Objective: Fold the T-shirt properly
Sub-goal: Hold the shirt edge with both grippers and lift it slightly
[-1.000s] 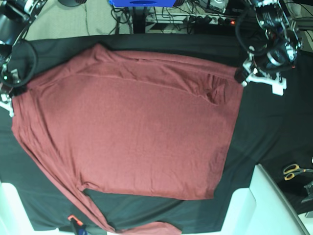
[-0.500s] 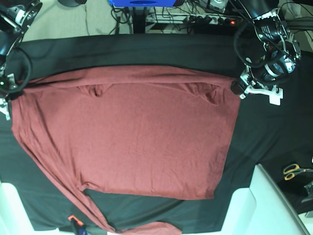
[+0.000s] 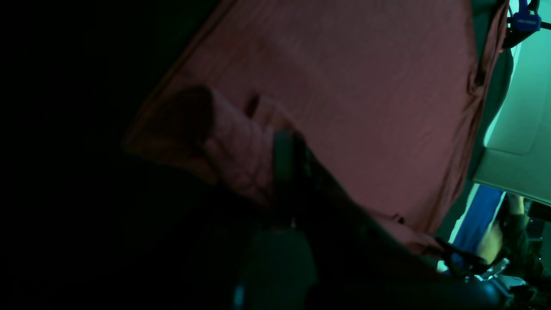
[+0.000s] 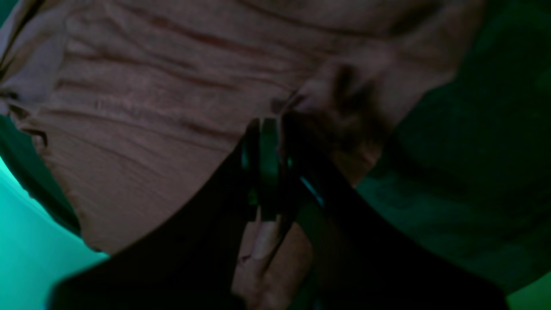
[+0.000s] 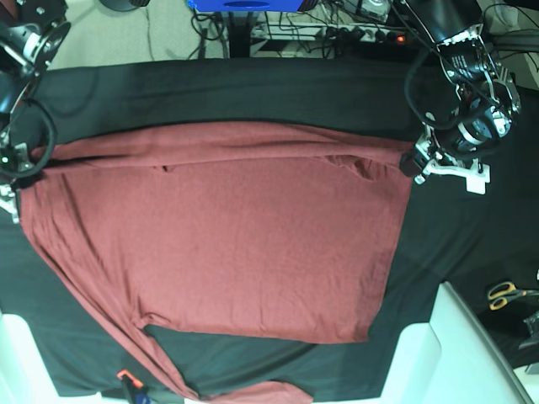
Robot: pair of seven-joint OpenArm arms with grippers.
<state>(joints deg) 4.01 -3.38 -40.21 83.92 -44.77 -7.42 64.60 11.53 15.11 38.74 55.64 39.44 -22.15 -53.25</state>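
The brick-red T-shirt [image 5: 227, 244] lies spread over the black cloth [image 5: 253, 84], its upper part doubled over into a straight fold along the far edge. On the right of the base view my left gripper [image 5: 410, 162] is shut on the shirt's far right corner. The left wrist view shows the gripper [image 3: 286, 144] pinching bunched red fabric [image 3: 241, 146]. My right gripper [image 5: 24, 160] is shut on the shirt's far left corner, and the right wrist view shows it [image 4: 269, 133] clamped on wrinkled cloth [image 4: 142, 107]. One sleeve [image 5: 269, 393] trails off the near edge.
Yellow-handled scissors [image 5: 505, 295] lie at the right edge. White blocks stand at the near right [image 5: 438, 353] and near left [image 5: 15, 353] corners. A small orange and blue tool [image 5: 130, 385] sits at the near edge. Cables and a blue stand [image 5: 244, 4] run behind the table.
Both grippers have drawn the shirt's far edge toward the near side, so the raised upper part is now doubled over with its corners still held up and the far edge is lower and straighter.
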